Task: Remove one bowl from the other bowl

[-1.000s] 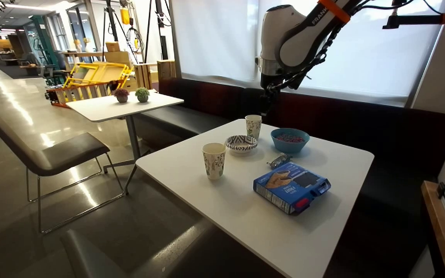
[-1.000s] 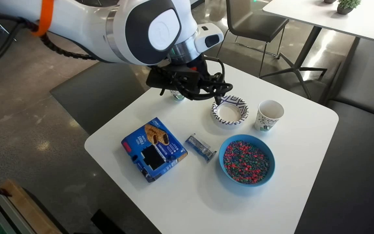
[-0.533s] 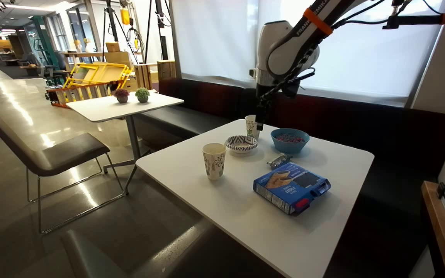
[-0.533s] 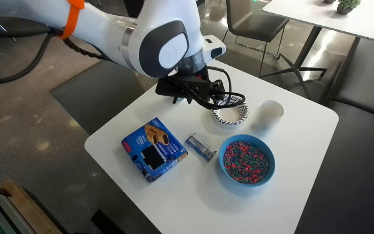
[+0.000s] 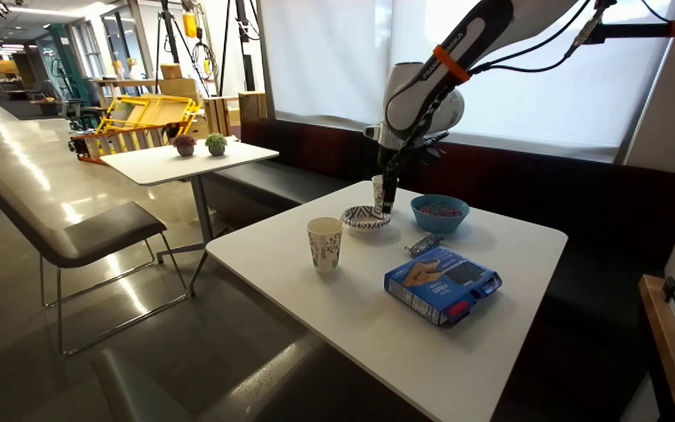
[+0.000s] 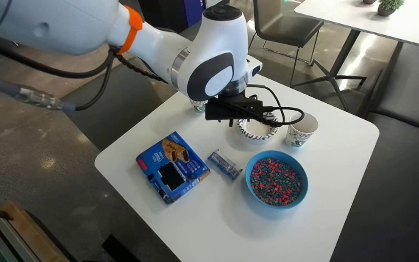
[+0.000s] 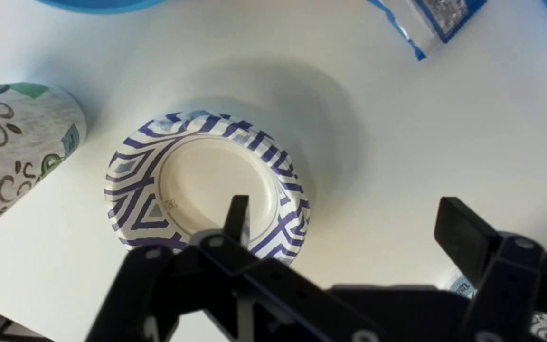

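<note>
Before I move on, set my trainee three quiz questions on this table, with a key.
1. Name it: what lies between the box and the blue bowl?
2. Count: how many paper cups stand on the table?
3. True or false: the gripper is open, with one finger overlapping the patterned bowl in the wrist view.

Key: 1. A wrapped bar. 2. Two. 3. True.

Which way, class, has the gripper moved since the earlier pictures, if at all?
Yes, down: in an exterior view, the gripper has come lower, towards the patterned bowl, which has stayed put.
</note>
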Controlling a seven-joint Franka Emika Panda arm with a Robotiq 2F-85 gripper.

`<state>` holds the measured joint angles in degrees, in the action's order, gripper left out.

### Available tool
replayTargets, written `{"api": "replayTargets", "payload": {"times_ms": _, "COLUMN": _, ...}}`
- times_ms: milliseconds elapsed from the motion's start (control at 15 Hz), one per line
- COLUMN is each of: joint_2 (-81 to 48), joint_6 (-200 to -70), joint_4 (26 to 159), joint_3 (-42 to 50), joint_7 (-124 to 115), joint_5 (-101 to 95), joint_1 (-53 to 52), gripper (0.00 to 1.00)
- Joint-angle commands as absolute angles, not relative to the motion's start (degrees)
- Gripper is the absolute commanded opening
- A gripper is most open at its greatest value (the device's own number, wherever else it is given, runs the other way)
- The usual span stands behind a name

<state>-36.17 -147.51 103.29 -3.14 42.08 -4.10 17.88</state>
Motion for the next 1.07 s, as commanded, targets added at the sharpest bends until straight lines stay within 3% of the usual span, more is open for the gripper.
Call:
{"api": "replayTargets", "payload": {"times_ms": 0, "joint_2": -41.8, "joint_6": -146.8, "joint_4": 96.9, "joint_3": -4.8, "joint_7": 50.4, "joint_5": -3.8, "joint_1": 19.6, "gripper": 1.00}}
{"api": "replayTargets", "payload": {"times_ms": 1000, "joint_2": -44.8, "joint_6": -146.2, "joint_4": 93.1, "joint_3": -6.1, "joint_7": 58.8, "joint_5": -3.1, "joint_1": 20.3, "gripper": 1.00}}
